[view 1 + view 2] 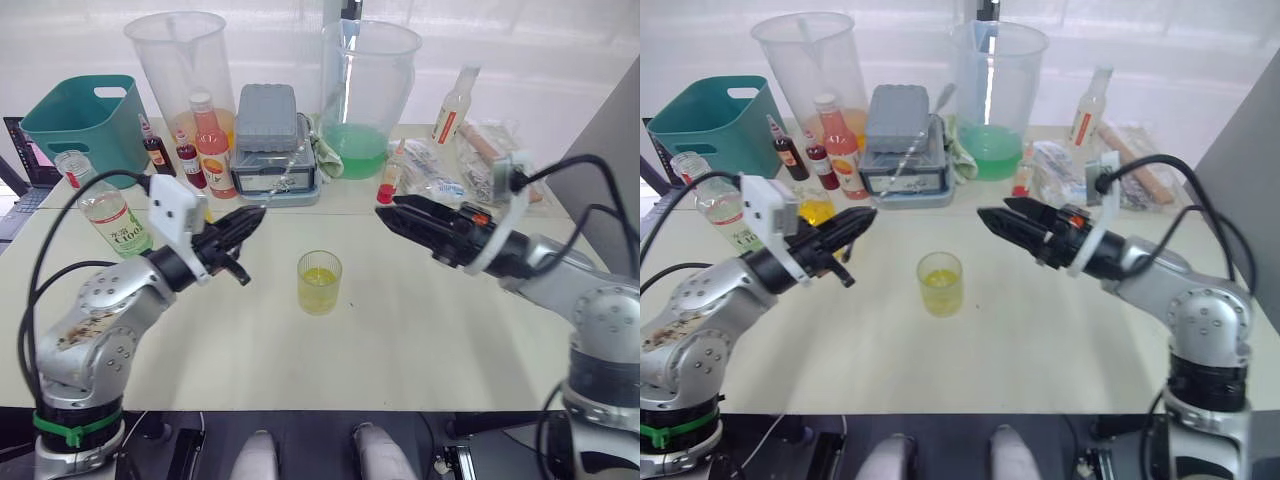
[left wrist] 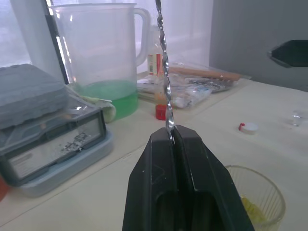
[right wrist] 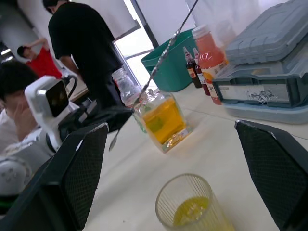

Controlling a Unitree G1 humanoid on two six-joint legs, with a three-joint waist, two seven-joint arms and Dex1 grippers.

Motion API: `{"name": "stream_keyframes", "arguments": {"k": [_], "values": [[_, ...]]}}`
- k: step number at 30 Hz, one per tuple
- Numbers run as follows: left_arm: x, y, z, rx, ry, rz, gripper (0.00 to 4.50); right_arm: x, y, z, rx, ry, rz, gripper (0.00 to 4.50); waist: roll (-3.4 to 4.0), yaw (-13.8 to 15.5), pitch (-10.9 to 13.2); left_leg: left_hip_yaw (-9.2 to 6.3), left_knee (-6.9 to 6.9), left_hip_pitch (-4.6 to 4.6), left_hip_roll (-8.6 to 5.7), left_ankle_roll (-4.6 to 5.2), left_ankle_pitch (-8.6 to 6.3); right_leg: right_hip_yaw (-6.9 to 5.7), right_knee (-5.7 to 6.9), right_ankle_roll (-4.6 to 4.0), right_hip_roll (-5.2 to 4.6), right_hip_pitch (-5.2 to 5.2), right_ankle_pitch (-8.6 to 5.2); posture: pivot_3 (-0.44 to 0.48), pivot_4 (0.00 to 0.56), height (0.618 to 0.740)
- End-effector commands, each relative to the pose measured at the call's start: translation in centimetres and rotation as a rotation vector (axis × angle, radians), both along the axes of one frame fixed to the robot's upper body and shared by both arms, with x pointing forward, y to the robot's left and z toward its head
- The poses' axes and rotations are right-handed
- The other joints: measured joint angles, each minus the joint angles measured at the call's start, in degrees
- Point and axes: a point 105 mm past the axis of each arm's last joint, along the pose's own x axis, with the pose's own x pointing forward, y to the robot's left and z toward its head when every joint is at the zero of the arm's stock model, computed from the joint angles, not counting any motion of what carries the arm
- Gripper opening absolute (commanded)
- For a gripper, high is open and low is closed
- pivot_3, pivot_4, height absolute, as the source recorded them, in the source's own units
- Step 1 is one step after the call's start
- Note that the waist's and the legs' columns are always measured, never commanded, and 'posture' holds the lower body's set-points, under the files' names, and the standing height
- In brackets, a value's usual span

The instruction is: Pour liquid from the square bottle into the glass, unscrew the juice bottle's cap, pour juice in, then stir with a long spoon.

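Now the left gripper [image 1: 252, 216] pinches the long spoon [image 2: 165, 86] upright; right gripper [image 1: 388, 210] hovers spread.

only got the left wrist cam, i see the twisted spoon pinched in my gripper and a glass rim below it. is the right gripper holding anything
Observer: No. The right gripper is open and empty, over the table on the robot's right of the small clear ribbed glass tumbler.
Operator: is the spoon end in the glass
Observer: No. The thin long silver metal spoon has its lower end hanging under the left gripper, on the robot's left of the tumbler and apart from it.
Operator: where's the juice bottle
Observer: The tall clear bottle with the green-and-white label stands on the table at the robot's far left.
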Motion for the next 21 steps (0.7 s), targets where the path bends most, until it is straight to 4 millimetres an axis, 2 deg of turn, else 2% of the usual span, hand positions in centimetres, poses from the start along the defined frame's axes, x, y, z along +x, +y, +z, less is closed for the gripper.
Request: {"name": "stream_keyframes", "arguments": {"k": [1, 8, 11, 16, 21], "values": [[-0.6, -1.2, 0.3, 0.071, -0.06, -0.015, 0.01, 0.5, 1.3, 1.2, 0.116, 0.057, -0.018, 4.5, 0.01, -0.2, 0.0, 0.0, 0.0, -0.01, 0.0, 0.0, 0.0, 0.0, 0.0, -0.01, 0.0, -0.01, 0.0, 0.0, 0.15, 0.739], [-0.6, -1.8, 0.1, 0.084, -0.068, -0.025, 0.01, 1.9, 3.4, 2.3, 0.317, 0.184, -0.025, 4.5, 0.03, -0.6, 0.0, -0.02, -0.01, -0.01, 0.0, 0.0, 0.0, -0.01, 0.0, -0.01, 0.01, 0.0, 0.0, 0.0, 0.15, 0.739], [-0.5, -1.9, -0.1, 0.096, -0.066, -0.03, 0.01, 2.2, 4.1, 2.0, 0.326, 0.233, -0.024, 4.5, 0.05, -0.9, 0.0, -0.04, -0.03, -0.02, 0.0, 0.0, 0.0, -0.02, 0.01, -0.01, 0.02, -0.03, 0.0, 0.0, 0.15, 0.739], [-0.8, -2.5, -0.1, 0.09, -0.065, -0.062, 0.01, 3.0, 4.5, 1.6, 0.345, 0.287, -0.055, 4.5, 0.06, -1.0, 0.0, -0.04, -0.03, -0.02, 0.01, 0.01, 0.0, -0.03, 0.0, -0.02, 0.01, -0.03, 0.0, 0.0, 0.15, 0.739], [-1.0, -2.5, -0.3, 0.089, -0.061, -0.068, 0.01, 3.7, 4.0, 1.2, 0.346, 0.306, -0.092, 4.5, 0.06, -1.0, 0.0, -0.05, -0.04, -0.04, 0.0, 0.01, 0.0, -0.03, -0.01, -0.02, 0.02, -0.04, 0.0, 0.0, 0.15, 0.739]]}}
